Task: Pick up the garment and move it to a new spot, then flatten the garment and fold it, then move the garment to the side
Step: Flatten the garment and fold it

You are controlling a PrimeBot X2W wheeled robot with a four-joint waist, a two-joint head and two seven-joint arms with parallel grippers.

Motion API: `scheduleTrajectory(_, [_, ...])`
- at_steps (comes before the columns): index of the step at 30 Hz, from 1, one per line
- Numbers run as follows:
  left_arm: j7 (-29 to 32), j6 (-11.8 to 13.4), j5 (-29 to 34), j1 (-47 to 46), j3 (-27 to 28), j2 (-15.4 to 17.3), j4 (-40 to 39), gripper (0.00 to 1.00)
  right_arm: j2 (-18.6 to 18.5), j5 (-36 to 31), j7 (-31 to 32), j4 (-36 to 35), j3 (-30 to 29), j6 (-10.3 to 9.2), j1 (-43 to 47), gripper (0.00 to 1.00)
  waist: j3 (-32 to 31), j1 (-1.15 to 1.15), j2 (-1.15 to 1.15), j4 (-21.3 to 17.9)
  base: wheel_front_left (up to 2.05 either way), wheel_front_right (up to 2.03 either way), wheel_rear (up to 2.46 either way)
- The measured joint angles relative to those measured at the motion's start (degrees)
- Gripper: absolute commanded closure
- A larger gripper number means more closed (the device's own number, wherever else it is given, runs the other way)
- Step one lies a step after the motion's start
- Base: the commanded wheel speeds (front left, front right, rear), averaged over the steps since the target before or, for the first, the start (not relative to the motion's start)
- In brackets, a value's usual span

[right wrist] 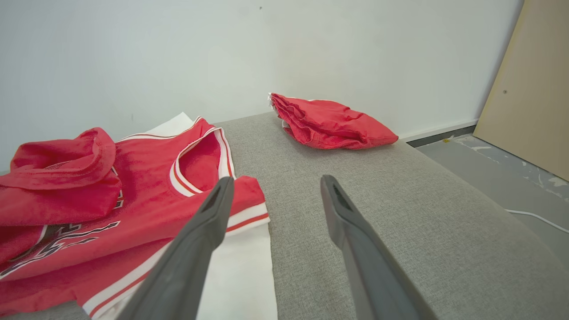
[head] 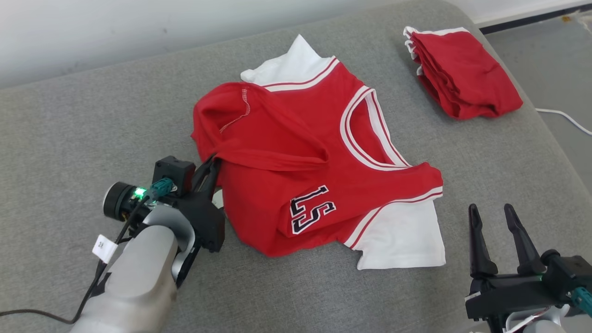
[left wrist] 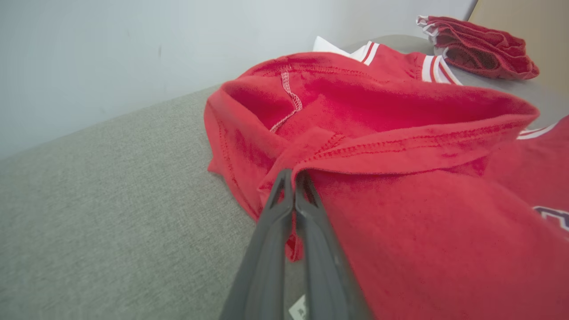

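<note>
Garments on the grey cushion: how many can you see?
2. A red-and-white jersey lies rumpled at centre, its edge pinched in the left gripper; a folded red garment sits at the far right. Its layers may hide more.

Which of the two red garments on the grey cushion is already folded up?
The small red fabric bundle at the far right: it lies in a compact stack. The red-and-white numbered jersey is spread out and rumpled, pinched by the left end effector.

Folded red cloth [head: 465, 74] lies on grey cushion [head: 92, 138], white cable [head: 562, 115] on floor.
</note>
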Motion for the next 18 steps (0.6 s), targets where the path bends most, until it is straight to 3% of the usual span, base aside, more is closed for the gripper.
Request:
scheduleTrajectory(10, [-0.09, 2.15, 2.15, 5.05, 1.94, 0.29, -11.51, 1.00, 0.35, -0.25, 0.00, 0.35, -1.03, 0.00, 3.12, 0.00, -3.08, 0.00, 0.00, 3.46, 0.00, 0.00, 0.00])
scheduleTrajectory(18, [4.23, 5.71, 2.15, 18.13, 1.01, 5.27, -25.86, 1.00, 0.65, -0.47, 0.00, 0.60, -1.53, 0.00, 5.64, 0.00, -6.64, -0.01, 0.00, 8.91, 0.00, 0.00, 0.00])
